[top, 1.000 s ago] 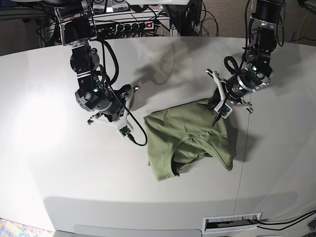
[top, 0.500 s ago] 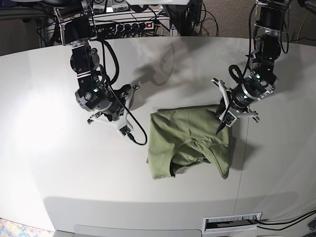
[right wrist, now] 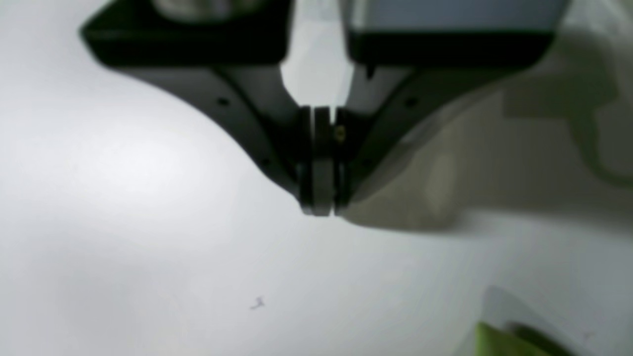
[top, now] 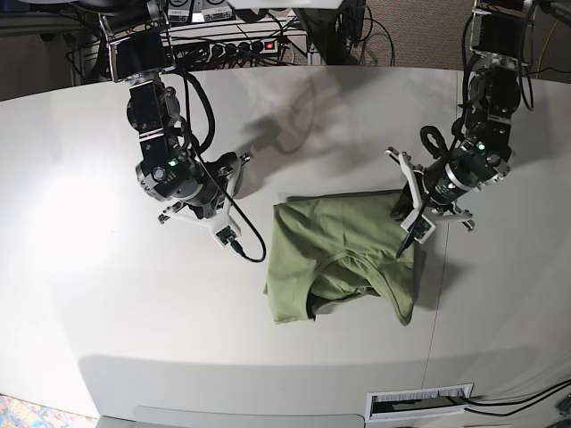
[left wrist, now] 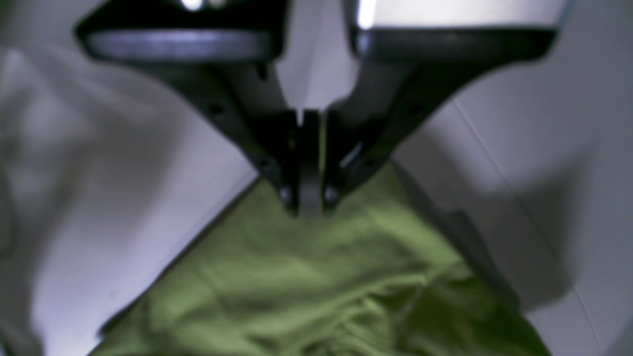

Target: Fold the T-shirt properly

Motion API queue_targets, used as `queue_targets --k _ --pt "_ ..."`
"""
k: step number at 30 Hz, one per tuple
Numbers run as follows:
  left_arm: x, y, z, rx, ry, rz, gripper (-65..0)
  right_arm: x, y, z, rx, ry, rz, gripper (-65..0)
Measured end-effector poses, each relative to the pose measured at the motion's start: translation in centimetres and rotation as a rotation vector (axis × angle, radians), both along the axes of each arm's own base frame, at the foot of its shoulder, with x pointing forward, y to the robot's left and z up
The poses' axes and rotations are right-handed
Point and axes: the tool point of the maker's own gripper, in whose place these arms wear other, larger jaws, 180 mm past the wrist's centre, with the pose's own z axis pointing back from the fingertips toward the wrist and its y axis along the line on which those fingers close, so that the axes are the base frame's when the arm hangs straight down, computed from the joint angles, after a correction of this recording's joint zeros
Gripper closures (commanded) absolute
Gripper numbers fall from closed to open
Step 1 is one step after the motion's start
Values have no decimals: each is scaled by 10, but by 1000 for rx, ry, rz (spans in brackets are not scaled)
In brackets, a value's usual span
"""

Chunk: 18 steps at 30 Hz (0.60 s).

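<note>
Left tool [top: 403, 239] angled down, pinching T-shirt [top: 343, 259] edge

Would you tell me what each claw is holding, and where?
The left claw pinches the T-shirt at its far corner edge; the right claw is shut on nothing.

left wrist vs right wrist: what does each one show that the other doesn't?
Left wrist only: the left gripper, jaws shut on an edge of the T-shirt, with green fabric filling the lower frame.

Right wrist only: the right gripper, jaws shut on nothing, over bare table. Just a small green corner of the shirt shows at bottom right.

Both: blurry close-ups of closed jaws, the white table and some green of the T-shirt.
</note>
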Motion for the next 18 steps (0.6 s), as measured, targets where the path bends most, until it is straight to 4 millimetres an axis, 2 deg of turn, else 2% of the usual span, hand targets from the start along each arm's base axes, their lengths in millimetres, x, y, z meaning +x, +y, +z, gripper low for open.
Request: queue_targets --k 3,8,10,13,16,18 --pt "-5 9 5 20 -13 47 -31 -1 2 4 5 -7 4 0" --pt "-34 11 -3 14 27 58 -31 -2 13 21 42 -43 21 0" --pt "-47 16 -4 -7 44 82 -31 -11 14 17 47 -29 22 0" --pt "-65 26 2 -86 68 137 -31 -36 16 6 45 15 31 0" --pt "-83 36 13 -166 75 182 -31 -55 22 8 62 17 45 0" --pt "-99 44 12 -157 93 196 -31 -69 24 8 76 21 43 0"
